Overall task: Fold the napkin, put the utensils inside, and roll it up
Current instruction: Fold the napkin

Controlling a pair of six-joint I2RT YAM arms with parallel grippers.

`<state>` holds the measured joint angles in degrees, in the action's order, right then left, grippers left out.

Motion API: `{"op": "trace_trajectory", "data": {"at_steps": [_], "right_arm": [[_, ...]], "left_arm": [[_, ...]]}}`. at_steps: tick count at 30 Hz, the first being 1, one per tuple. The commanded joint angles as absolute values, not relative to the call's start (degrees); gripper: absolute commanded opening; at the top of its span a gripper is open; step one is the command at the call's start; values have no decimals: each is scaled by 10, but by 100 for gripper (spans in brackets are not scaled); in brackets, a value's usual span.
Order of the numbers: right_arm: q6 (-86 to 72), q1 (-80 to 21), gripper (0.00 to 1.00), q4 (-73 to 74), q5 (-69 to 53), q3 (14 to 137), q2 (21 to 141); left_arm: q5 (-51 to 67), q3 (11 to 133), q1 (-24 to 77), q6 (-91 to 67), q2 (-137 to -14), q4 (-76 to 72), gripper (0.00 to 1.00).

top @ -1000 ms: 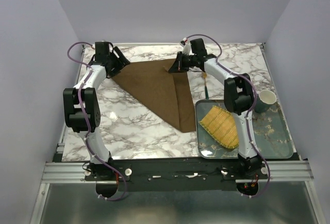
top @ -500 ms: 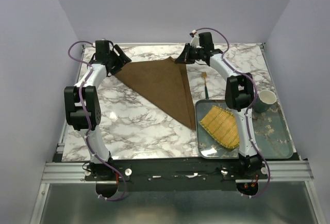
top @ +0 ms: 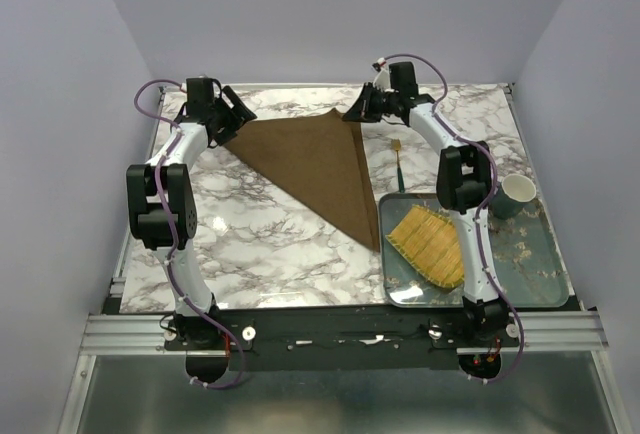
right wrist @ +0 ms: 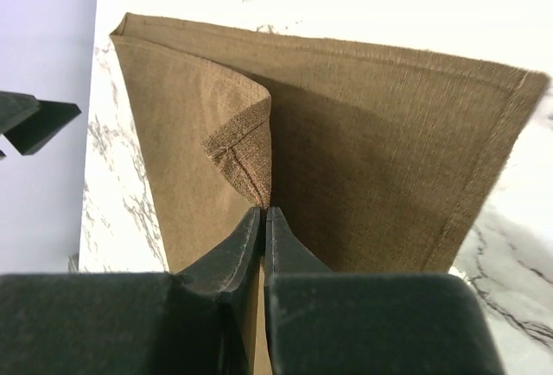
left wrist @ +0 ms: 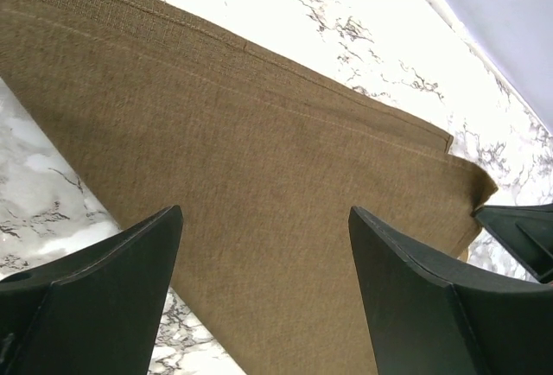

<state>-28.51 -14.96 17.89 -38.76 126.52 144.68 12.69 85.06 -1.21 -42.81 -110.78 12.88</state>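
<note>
At upper centre our right gripper (right wrist: 263, 215) pinches a corner of the napkin (top: 315, 169), seemingly squaring its triangle fold, while our left gripper (left wrist: 264, 212) hangs spread over its upper-left corner, the fork (top: 399, 162) lying just right.

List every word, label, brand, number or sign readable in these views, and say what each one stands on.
None: no view shows any readable text.
The napkin, fork, mug, bamboo mat and marble table carry no writing.
The tray shows only a blossom pattern, no letters.
</note>
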Motion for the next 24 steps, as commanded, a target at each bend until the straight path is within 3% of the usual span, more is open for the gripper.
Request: {"op": "trace_trajectory", "data": {"at_steps": [1, 15, 20, 24], "right_arm": [[-292, -141, 13, 184, -391, 1300, 1469], [-303, -134, 16, 184, -402, 1351, 1495], [-304, -134, 1, 181, -409, 1351, 1486], [-301, -135, 1, 173, -412, 1343, 1469]], "left_arm": [[140, 865, -12, -425, -1107, 120, 88], [140, 864, -13, -425, -1103, 116, 88], [139, 863, -13, -425, -1104, 115, 88], [139, 861, -12, -425, -1102, 114, 88]]}}
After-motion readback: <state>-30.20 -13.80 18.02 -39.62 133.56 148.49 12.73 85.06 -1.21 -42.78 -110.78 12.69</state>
